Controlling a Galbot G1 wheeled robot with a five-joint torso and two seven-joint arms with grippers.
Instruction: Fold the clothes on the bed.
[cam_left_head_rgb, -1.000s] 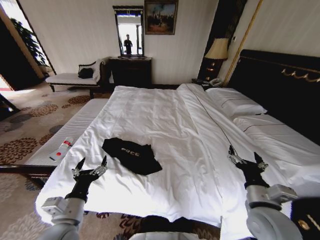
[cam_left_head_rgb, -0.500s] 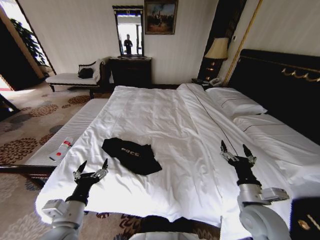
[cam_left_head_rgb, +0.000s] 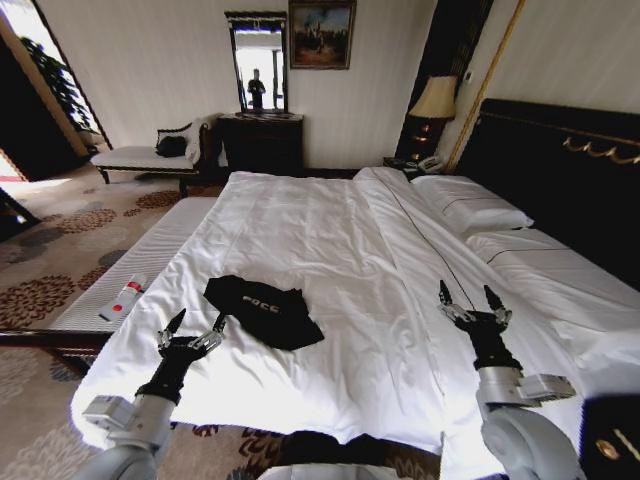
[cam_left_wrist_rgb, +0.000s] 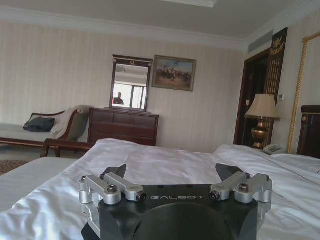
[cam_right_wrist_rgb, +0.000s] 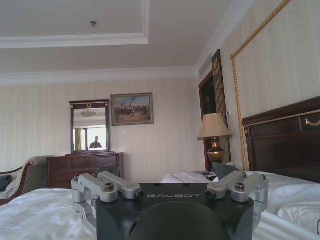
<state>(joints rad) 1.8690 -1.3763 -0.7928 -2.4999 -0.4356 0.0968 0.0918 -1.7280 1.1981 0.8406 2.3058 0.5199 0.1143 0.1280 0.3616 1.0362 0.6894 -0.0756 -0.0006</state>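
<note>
A crumpled black T-shirt with white lettering, the clothes (cam_left_head_rgb: 264, 310), lies on the white duvet of the bed (cam_left_head_rgb: 330, 230), near the foot at the left. My left gripper (cam_left_head_rgb: 198, 327) is open, hovering just short of the shirt's near-left edge, apart from it. My right gripper (cam_left_head_rgb: 465, 298) is open too, over bare duvet well to the shirt's right. The wrist views show each gripper's spread fingers, the left gripper (cam_left_wrist_rgb: 171, 172) and the right gripper (cam_right_wrist_rgb: 166, 171), with nothing between them.
A white-cushioned bench (cam_left_head_rgb: 130, 270) runs along the bed's left side with a white-and-red tube-like package on it. Pillows (cam_left_head_rgb: 475, 210) and a dark headboard (cam_left_head_rgb: 560, 160) are at the right. A dresser (cam_left_head_rgb: 262, 140), chaise (cam_left_head_rgb: 150, 155) and lamp (cam_left_head_rgb: 433, 100) stand at the far wall.
My left gripper has moved forward and a little right, closer to the shirt. My right gripper has swung left and forward over the duvet. The shirt has not moved.
</note>
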